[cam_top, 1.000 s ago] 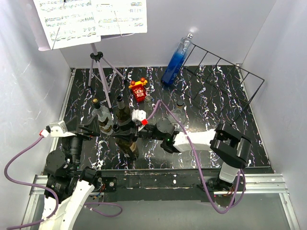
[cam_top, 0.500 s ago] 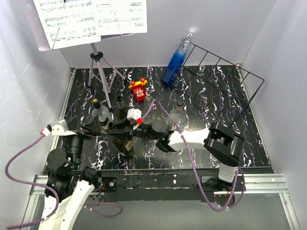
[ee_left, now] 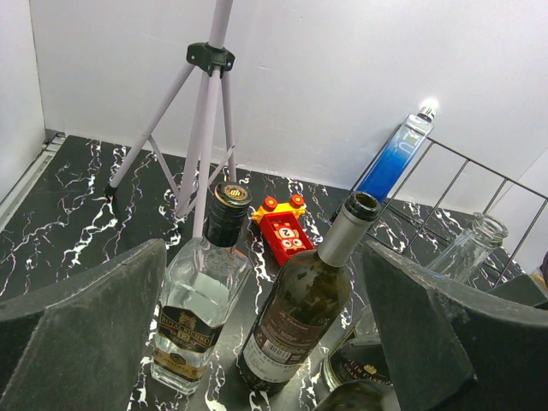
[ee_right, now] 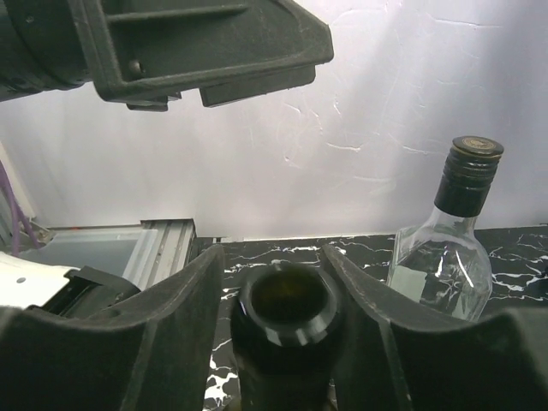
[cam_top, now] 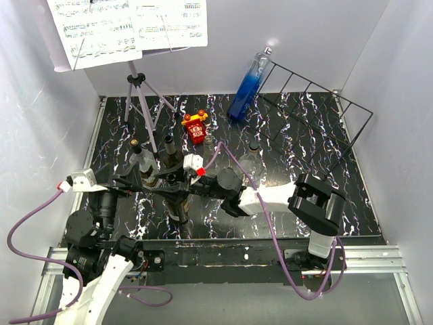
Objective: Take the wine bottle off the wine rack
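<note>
Top view: the right hand (cam_top: 177, 186) is opening around the neck of the wine bottle (cam_top: 180, 208) at 8 o'clock on the tabletop (cam_top: 291, 156), well apart from the wine rack (cam_top: 335, 93) at 2 o'clock. Over the last second the bottle barely shifted, and its release is under way. Left wrist view: the left hand (ee_left: 265, 282) is wide and holds nothing; right wrist view: both fingers (ee_right: 171, 334) sit close against the bottle's lip.

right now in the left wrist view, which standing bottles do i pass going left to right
clear bottle with black cap → dark green open bottle → blue bottle → empty clear bottle
</note>
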### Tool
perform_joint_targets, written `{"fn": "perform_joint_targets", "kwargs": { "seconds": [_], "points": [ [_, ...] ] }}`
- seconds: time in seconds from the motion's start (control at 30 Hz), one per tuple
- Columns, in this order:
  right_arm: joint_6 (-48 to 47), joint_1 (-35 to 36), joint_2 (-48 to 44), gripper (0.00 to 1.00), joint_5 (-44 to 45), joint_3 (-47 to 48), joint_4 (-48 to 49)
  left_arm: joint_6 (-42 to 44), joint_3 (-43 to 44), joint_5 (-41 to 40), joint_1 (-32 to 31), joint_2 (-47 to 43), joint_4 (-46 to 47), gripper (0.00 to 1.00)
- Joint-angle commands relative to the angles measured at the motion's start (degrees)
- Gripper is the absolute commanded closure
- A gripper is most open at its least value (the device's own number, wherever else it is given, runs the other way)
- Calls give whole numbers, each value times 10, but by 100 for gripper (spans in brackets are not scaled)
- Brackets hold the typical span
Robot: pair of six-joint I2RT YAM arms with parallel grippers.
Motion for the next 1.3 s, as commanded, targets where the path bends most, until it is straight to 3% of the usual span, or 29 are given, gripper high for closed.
{"fn": "perform_joint_targets", "kwargs": {
  "seconds": [0.0,0.5,0.83,0.93,1.1,1.27],
  "points": [
    [-7,5,-36,42,22,-20,164,1,-1,4,-2,9,-6,2],
    [-5,4,-86,20,47,-40,158,1,-1,7,-2,11,-5,2],
    [-31,4,-167,13,60,-49,51,1,-1,12,-2,11,-4,2],
    [-54,4,-219,12,87,-36,-43,1,-2,14,-2,12,-4,2],
    [-72,-9,-293,14,182,62,-339,1,-2,17,-2,12,-3,2],
    [-88,-67,-306,14,275,172,-550,1,-2,26,-2,15,-1,2]
  ]
}}
